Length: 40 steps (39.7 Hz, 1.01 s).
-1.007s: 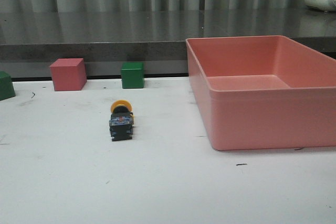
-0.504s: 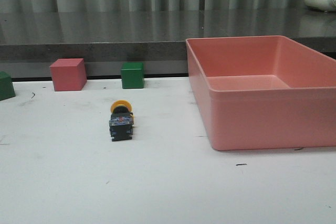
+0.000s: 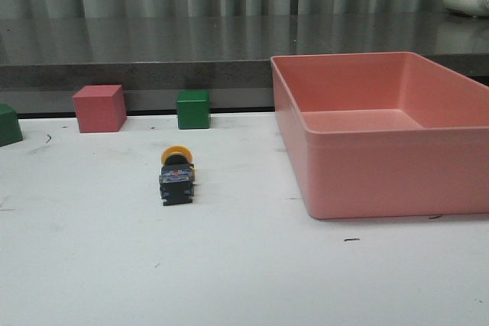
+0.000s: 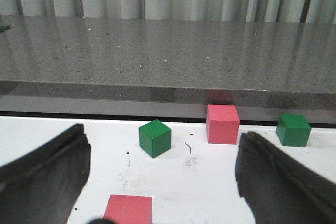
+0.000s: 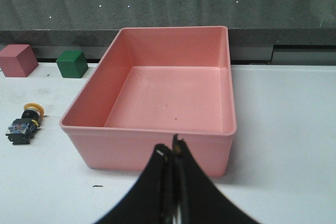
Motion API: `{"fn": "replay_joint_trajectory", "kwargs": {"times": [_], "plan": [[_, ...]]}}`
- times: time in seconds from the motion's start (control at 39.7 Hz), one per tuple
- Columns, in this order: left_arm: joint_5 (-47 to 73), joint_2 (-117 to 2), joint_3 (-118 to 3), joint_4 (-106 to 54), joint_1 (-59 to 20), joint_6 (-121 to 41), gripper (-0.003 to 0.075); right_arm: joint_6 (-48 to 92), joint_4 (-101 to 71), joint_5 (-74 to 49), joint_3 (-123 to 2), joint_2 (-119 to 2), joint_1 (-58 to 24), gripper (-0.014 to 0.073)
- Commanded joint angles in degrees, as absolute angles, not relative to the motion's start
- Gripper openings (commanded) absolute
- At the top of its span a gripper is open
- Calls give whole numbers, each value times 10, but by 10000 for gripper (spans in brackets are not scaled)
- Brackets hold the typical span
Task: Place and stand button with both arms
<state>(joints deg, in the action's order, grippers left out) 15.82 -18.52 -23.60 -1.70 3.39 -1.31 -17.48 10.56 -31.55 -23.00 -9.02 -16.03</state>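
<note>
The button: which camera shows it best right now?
The front view: the button lies on its side mid-table, base toward the camera, yellow cap behind, unobstructed. The right wrist view catches it small at the picture's edge, beside the pink bin. The left wrist view misses it.

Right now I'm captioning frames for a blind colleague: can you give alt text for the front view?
A small yellow-capped button lies on its side on a white table, left of an empty pink bin. A pink cube and a green cube sit along the table's back edge; no robot arm is visible.
</note>
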Motion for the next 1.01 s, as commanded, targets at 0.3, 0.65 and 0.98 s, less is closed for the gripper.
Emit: {"fn": "replay_joint_trajectory", "kwargs": {"times": [0.3, 0.65, 0.98], "plan": [[145, -292, -294, -56, -16, -27, 545, -169, 121, -268, -243, -96, -158, -70], [206, -507, -420, -55, -176, -39, 548, -169, 121, -268, -243, -96, -158, -70], [289, -718, -581, -55, -266, -38, 548, -169, 121, -268, -243, -96, -158, -70]]}}
